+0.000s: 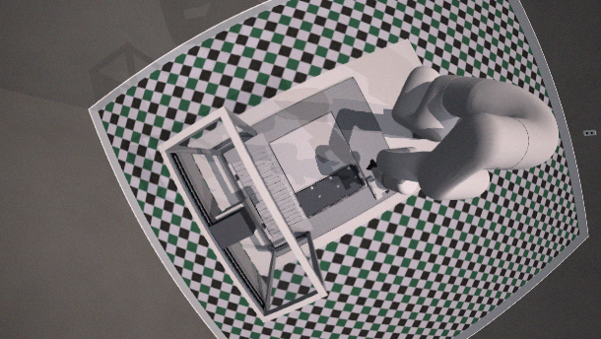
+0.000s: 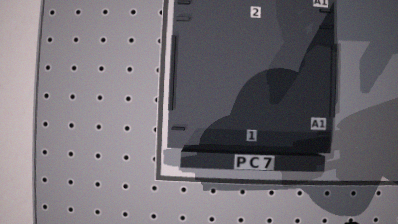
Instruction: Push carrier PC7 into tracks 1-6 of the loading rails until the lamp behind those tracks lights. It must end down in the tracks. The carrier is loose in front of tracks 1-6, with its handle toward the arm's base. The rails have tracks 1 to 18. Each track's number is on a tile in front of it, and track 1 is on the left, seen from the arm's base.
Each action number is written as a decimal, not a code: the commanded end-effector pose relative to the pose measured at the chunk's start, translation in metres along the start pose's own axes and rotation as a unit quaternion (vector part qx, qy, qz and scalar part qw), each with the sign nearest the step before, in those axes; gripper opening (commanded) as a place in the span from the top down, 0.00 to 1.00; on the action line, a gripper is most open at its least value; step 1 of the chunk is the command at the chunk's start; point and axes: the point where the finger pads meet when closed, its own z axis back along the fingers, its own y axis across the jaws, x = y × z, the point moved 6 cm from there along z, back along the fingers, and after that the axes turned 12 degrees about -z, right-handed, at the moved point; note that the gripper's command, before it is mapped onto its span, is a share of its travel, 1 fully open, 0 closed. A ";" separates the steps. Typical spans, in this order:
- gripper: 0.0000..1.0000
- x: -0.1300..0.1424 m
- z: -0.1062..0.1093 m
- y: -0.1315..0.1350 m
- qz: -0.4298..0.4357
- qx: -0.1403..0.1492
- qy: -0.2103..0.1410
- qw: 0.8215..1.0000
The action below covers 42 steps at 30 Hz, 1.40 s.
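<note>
Carrier PC7 [image 2: 250, 80] lies loose on the perforated deck [image 2: 100, 110], its labelled handle [image 2: 254, 162] nearest the wrist camera and its long axis running away toward the loading rails [image 1: 266, 192]; the gripper [image 1: 375, 173] hangs over the handle end, fingers spread apart on nothing; the push would likely run lengthwise along the carrier, handle last, into the tracks.

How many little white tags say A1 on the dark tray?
2. One A1 tag sits at the top right corner of carrier PC7, half cut off by the picture edge. The other A1 tag is lower right, near the handle. More may be hidden.
</note>
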 end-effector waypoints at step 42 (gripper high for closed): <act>0.18 0.009 -0.037 0.004 -0.024 -0.006 0.009 1.000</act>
